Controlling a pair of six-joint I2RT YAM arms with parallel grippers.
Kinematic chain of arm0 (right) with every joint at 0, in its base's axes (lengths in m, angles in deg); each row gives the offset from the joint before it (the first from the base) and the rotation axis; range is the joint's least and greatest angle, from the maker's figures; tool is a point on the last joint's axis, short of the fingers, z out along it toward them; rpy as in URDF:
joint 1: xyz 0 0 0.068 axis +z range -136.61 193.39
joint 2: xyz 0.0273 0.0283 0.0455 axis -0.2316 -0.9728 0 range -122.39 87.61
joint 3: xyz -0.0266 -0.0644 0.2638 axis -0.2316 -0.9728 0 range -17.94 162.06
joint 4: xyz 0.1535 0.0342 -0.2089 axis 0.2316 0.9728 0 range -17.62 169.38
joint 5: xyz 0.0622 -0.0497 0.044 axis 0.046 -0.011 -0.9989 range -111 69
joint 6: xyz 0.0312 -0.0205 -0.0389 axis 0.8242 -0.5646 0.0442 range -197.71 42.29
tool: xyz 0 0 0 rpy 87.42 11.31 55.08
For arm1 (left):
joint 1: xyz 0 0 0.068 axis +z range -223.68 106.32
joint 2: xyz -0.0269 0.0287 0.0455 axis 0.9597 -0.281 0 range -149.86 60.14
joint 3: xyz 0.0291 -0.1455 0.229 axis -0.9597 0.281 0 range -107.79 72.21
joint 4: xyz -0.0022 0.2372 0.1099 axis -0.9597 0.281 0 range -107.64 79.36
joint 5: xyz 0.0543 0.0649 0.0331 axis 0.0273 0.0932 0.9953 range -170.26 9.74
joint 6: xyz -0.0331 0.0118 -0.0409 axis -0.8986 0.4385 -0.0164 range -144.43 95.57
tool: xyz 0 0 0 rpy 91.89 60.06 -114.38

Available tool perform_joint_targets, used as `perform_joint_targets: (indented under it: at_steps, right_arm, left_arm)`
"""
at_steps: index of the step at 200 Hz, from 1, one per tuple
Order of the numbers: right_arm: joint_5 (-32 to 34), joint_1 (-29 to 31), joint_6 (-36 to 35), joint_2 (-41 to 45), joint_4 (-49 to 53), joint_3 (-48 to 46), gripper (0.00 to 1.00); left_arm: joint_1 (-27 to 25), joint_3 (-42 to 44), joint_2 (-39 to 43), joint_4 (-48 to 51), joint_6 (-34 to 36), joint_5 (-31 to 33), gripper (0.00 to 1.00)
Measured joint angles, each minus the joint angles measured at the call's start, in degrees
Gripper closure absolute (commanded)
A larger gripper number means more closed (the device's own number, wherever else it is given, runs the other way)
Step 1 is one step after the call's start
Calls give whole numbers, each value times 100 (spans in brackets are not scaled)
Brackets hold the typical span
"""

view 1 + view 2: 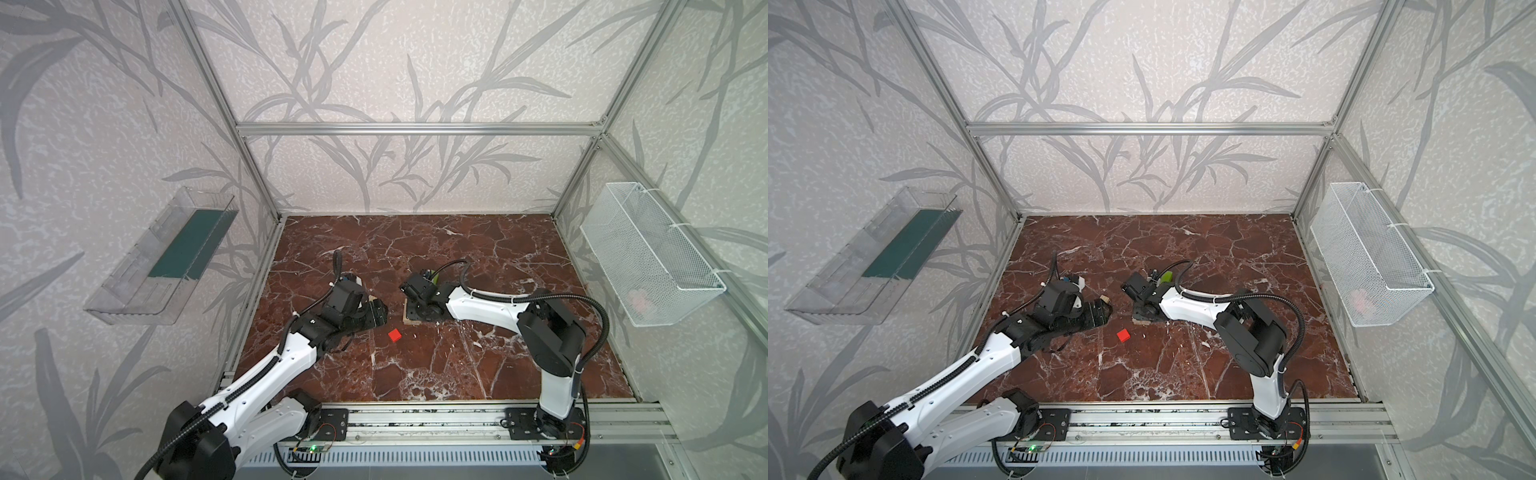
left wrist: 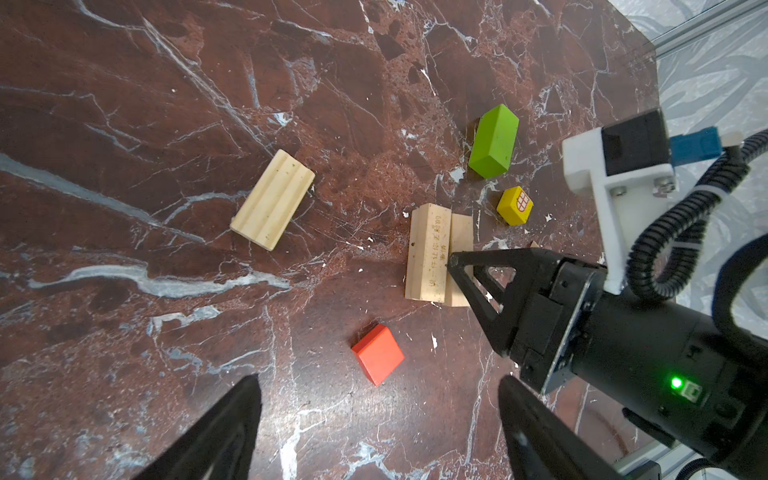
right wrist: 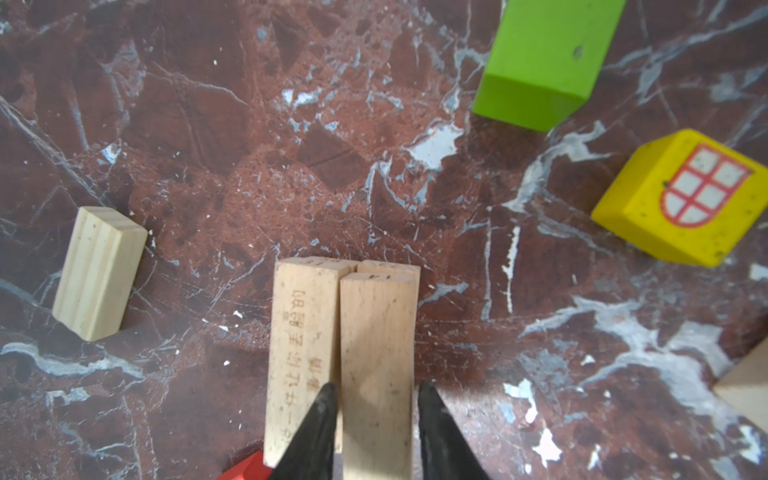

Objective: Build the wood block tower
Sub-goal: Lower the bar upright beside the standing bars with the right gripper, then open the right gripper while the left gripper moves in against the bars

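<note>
Two pale wood planks lie side by side on lower ones: an inscribed plank (image 3: 303, 332) and a plain plank (image 3: 378, 353). My right gripper (image 3: 374, 386) straddles the plain plank, jaws slightly wider than it, open. In both top views that gripper (image 1: 415, 309) points down over the tower (image 1: 1140, 319). The red cube (image 2: 377, 353) (image 1: 395, 335) lies loose just ahead of my left gripper (image 2: 379, 380), whose jaws are wide open and empty. A lime-green bar (image 3: 544, 58), a yellow cube (image 3: 681, 199) and a ridged pale block (image 2: 272, 199) lie around the stack.
Another pale wood piece (image 3: 744, 386) shows at the edge of the right wrist view. A clear plastic shelf (image 1: 158, 257) hangs on the left wall and a white wire basket (image 1: 648, 253) on the right wall. Aluminium frame rails border the marble table (image 1: 457, 365).
</note>
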Motion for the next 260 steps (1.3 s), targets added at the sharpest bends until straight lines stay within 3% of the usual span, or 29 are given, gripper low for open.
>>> perform_joint_targets:
  at_steps: [87,132,189,260]
  right_arm:
    - [-245,-76,166,363,-273,-304,68]
    - [-254,-151,186,990,-404,-922,76]
    - [-343,-166,184,1235,-452,-1585,86]
    - [-581,-155,142,876,-809,-1604,91]
  left_arm:
    - [2,0,0,-13,0,-31,13]
    - [28,2,-109,-118,-15,-120,18]
    - [31,44,-586,-334,-61,-278,39]
    - [31,44,-1698,-890,-118,-503,57]
